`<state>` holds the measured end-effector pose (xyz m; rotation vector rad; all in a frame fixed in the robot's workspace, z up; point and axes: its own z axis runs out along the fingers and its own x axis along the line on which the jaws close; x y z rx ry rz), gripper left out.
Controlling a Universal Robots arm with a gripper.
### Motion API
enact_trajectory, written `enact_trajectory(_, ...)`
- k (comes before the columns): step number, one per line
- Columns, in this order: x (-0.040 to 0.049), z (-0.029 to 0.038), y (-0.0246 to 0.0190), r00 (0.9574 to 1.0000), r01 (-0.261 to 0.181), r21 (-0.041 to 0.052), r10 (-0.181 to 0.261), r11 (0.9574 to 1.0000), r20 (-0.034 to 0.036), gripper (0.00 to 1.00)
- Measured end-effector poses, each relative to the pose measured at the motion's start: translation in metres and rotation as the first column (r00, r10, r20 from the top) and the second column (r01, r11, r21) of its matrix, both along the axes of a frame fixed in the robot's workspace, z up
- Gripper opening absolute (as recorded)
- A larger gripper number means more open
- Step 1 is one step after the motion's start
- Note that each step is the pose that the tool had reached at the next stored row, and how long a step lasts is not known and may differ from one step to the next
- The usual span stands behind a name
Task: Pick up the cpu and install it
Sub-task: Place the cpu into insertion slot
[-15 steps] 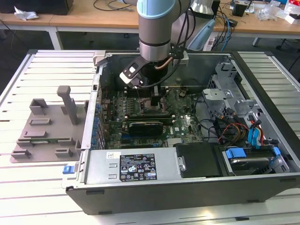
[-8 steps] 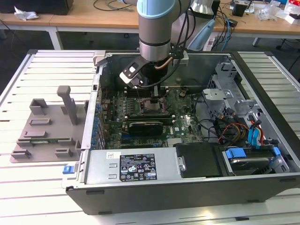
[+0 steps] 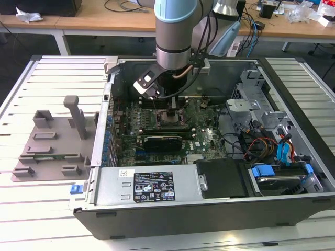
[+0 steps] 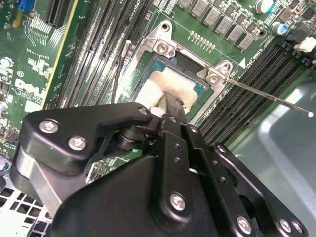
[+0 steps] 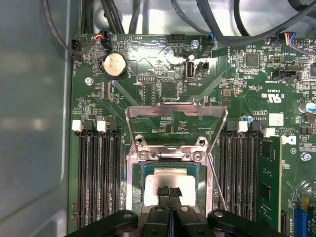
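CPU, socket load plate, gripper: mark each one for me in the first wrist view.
cpu (image 5: 168, 177): first wrist view, its pale metal top.
socket load plate (image 5: 176, 106): first wrist view, crossbar farthest from its hinge.
gripper (image 5: 169, 191): first wrist view, where the shut fingertips meet over the cpu.

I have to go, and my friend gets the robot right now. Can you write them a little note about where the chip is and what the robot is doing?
Gripper: shut, with its tips together over the middle of the cpu. I cannot tell if they touch it.
Cpu: lying flat in the socket on the motherboard, inside the open computer case.
Done: the cpu is picked up and set in the socket.
Left: the metal hold-down frame stands open and the lever sticks out unlatched, so the cpu is not locked in.
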<state>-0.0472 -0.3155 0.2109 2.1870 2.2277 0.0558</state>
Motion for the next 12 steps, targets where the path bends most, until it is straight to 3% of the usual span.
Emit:
enact_trajectory(1,0.0,-0.0003,-0.0001,1.0,0.0,-0.0003,0.0,1.0,0.002,0.11)
enact_trajectory(3,-0.0004,-0.0022,0.0,0.9999,-0.001,0.0001,0.001,1.0,0.0128,0.11)
enact_trajectory(12,-0.0008,-0.0059,0.0,0.9999,-0.001,0.0001,0.001,1.0,0.0143,0.11)
